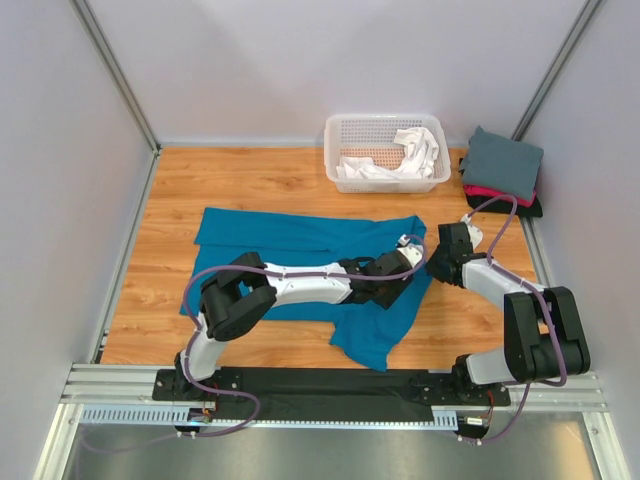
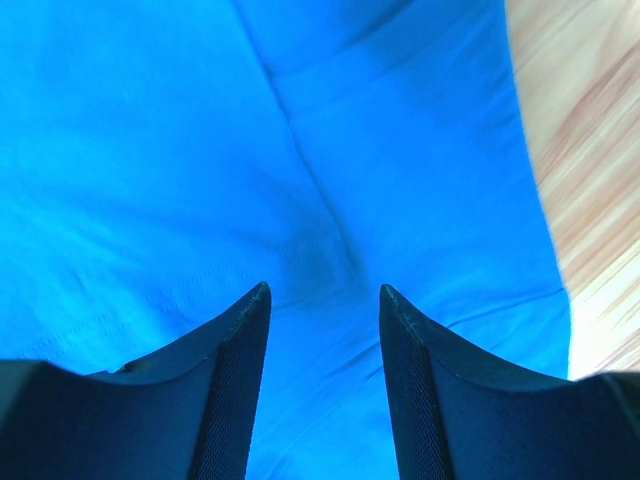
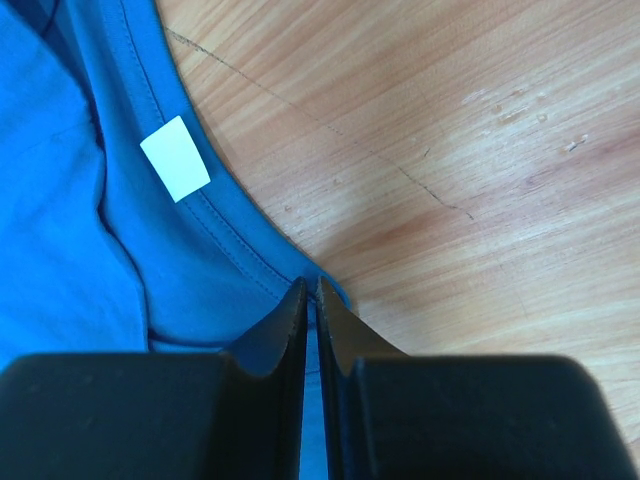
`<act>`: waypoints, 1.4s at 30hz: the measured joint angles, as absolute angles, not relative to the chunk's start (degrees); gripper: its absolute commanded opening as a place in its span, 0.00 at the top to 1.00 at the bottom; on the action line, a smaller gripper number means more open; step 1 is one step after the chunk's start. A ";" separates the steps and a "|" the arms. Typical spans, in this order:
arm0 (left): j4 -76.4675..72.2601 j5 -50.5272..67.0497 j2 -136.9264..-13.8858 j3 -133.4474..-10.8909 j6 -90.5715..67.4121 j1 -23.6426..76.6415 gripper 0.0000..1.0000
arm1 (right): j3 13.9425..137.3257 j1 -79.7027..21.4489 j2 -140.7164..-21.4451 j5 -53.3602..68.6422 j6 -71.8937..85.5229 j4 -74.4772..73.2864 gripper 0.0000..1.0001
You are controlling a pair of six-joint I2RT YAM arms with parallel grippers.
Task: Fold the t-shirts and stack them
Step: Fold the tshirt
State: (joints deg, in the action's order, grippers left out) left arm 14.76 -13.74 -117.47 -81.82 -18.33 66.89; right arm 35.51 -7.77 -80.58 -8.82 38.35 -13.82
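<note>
Left hand point(image 2: 325, 292): parted, grasping nothing.
Right hand point(image 3: 310, 288): clenched on collar hem point(image 3: 225, 235).
Teal t-shirt point(image 1: 290, 235): rumpled, middle of desk point(image 1: 250, 175).
Risk: shallow hem pinch may slip under pull, skewing the fold.
Folded stack point(image 1: 503, 168): far right, beside basket point(image 1: 385, 119).

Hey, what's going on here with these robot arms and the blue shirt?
Two arms are working on the teal-blue t-shirt, spread on the wooden table. The right claw is pinched shut on its neckline edge near the white label, while the left claw hovers open over the cloth. A folded stack, grey on top, sits at the far right corner, and a white shirt lies in the basket.
</note>
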 measured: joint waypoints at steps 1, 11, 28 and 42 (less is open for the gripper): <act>14.72 -13.80 -117.58 -82.26 -18.31 66.89 0.46 | 35.51 -7.77 -80.58 -8.82 38.35 -13.82 0.92; 14.70 -14.17 -120.73 -85.47 -18.26 66.89 0.48 | 35.51 -7.68 -80.58 -8.62 38.30 -13.80 0.92; 15.55 -15.73 -121.95 -85.91 -17.54 66.92 1.00 | 35.48 -7.20 -80.60 -7.99 38.15 -13.76 0.92; 15.59 -15.79 -117.93 -83.83 -16.08 66.92 1.00 | 35.48 -7.05 -80.68 -7.84 38.15 -13.61 0.93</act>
